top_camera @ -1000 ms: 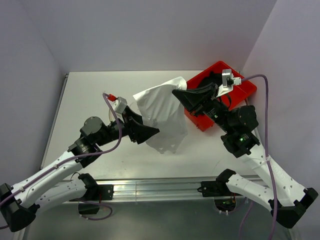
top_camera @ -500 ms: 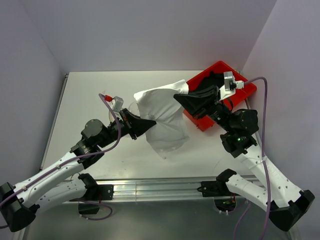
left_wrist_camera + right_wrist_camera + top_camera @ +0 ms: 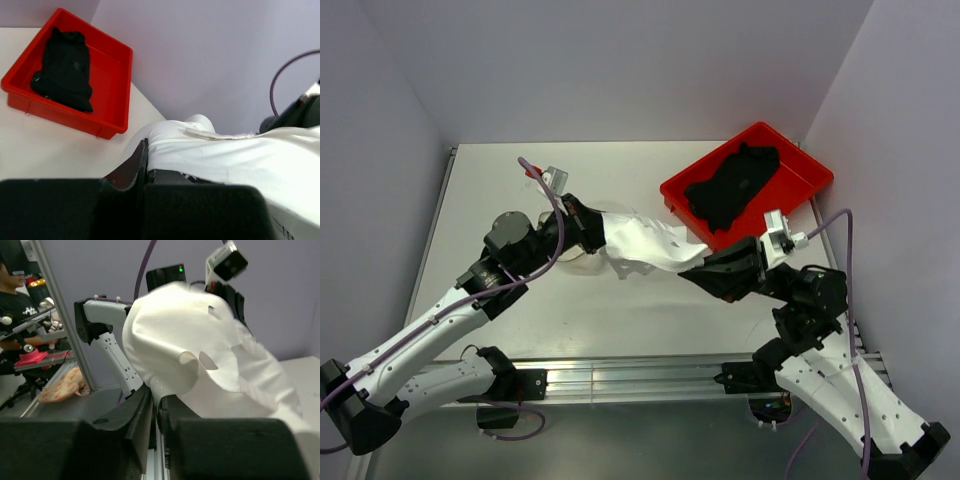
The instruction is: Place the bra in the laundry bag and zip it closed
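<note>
1. The left gripper [image 3: 598,231] had its jaws pinched shut on one end of the laundry bag [image 3: 648,245]. The right gripper [image 3: 698,265] held the other end, its jaws starting to open. The bag hung between them, pulled into a sagging band well above the table [image 3: 500,180].

2. The bra [image 3: 730,187] lay in the red tray [image 3: 798,175], beyond the right gripper on the far side and well apart from the left one. Nothing was touching it.

3. To my eye the step in hand was readying the bag, so the task looked barely started: nothing was packed and nothing zipped. I couldn't tell whether the zip was open, and no mouth was showing.

4. The next move would call for finding and spreading the opening. One gripper would then have to let go and reach back to the tray while the other kept the mouth open.

5. The bag was thin white mesh, limp and creased, with small holes showing near the right gripper's fingers. I reckoned it would collapse once released. The bra was a dark, soft, crumpled heap, likely to drape and snag. The tray was rigid glossy plastic with low, sloping walls.
</note>
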`<state>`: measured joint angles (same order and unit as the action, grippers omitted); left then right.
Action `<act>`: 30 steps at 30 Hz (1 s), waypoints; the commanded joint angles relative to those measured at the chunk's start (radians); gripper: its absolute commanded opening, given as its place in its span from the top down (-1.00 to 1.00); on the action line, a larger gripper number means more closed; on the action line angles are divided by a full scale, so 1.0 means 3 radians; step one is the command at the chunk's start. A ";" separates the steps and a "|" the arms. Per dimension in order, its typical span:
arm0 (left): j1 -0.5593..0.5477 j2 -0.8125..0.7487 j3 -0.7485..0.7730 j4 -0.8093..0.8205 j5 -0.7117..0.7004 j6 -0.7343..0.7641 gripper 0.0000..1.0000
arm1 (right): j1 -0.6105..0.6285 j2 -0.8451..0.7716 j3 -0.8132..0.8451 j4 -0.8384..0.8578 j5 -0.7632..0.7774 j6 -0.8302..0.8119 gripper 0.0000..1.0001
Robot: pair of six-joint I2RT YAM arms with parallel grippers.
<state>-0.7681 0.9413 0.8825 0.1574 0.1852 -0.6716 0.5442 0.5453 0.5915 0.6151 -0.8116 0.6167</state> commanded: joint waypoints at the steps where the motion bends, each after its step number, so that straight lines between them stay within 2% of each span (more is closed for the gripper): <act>1: 0.0086 0.0027 0.0223 -0.0258 -0.0157 0.0060 0.99 | -0.0014 -0.0334 -0.0176 -0.0524 0.0224 -0.0275 0.54; 3: 0.0086 0.0007 0.0300 -0.0487 -0.0290 0.0116 1.00 | -0.0014 -0.0559 -0.0238 -0.0766 0.0693 -0.0424 0.43; 4: 0.0086 0.0002 0.0320 -0.0514 -0.0341 0.0132 1.00 | -0.0014 -0.0626 -0.0304 -0.0919 0.0792 -0.0460 0.31; 5: 0.0091 -0.0013 0.0341 -0.0631 -0.0387 0.0162 1.00 | -0.0014 -0.0743 -0.0330 -0.1001 0.0909 -0.0496 0.17; 6: 0.0086 -0.0044 0.0351 -0.0698 -0.0438 0.0183 1.00 | -0.0014 -0.0795 -0.0376 -0.1149 0.1179 -0.0526 -0.16; 7: 0.0086 -0.0059 0.0356 -0.0714 -0.0449 0.0198 1.00 | -0.0014 -0.0881 -0.0402 -0.1196 0.1268 -0.0557 -0.27; 11: 0.0086 -0.0039 0.0463 -0.0806 -0.0485 0.0260 1.00 | -0.0014 -0.0954 -0.0407 -0.1416 0.1534 -0.0639 -0.57; 13: 0.0086 0.0017 0.0514 -0.0877 -0.0474 0.0265 1.00 | -0.0014 -0.0882 -0.0280 -0.1605 0.1565 -0.0710 -0.61; 15: 0.0086 0.0068 0.0540 -0.0913 -0.0484 0.0265 1.00 | -0.0014 -0.0668 -0.0117 -0.1707 0.1489 -0.0762 -0.75; 20: 0.0086 0.0074 0.0500 -0.0857 -0.0316 0.0229 1.00 | -0.0014 -0.0086 0.0114 -0.1545 0.1309 -0.0838 -0.95; 25: 0.0086 -0.0044 0.0413 -0.0699 -0.0050 0.0198 1.00 | -0.0014 0.0426 0.0253 -0.1202 0.1228 -0.0834 -0.99; 30: 0.0086 -0.0151 0.0274 -0.0458 0.0211 0.0127 1.00 | -0.0019 0.0616 0.0197 -0.0906 0.1060 -0.0757 -0.99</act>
<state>-0.7448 0.9295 0.9722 -0.0830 0.1772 -0.6189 0.5442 0.7296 0.6250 0.2253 -0.4458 0.3855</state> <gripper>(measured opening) 0.025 0.994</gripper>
